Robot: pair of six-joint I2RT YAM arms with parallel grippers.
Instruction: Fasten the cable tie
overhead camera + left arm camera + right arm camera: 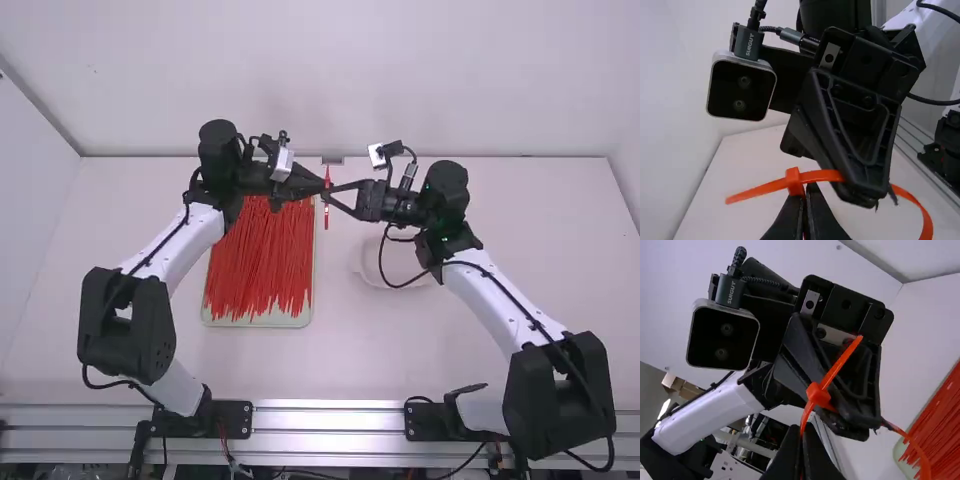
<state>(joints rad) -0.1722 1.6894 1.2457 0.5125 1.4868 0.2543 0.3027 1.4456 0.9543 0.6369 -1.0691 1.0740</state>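
A red cable tie (327, 186) hangs in the air above the far middle of the table, held between both grippers. My left gripper (316, 184) comes in from the left and my right gripper (340, 193) from the right, their tips nearly touching. In the left wrist view my left gripper (804, 202) is shut on the cable tie (816, 176) just below its head (794, 178). A free end sticks out to one side and a loop curves off behind the right gripper (860, 187). My right gripper (801, 442) is shut on the strap (805, 420) below the head (817, 391).
A flat tray (308, 318) heaped with a great many red cable ties (262, 255) lies under the left arm, and its ties (940, 420) also show in the right wrist view. A white round object (366, 263) sits on the table under the right arm.
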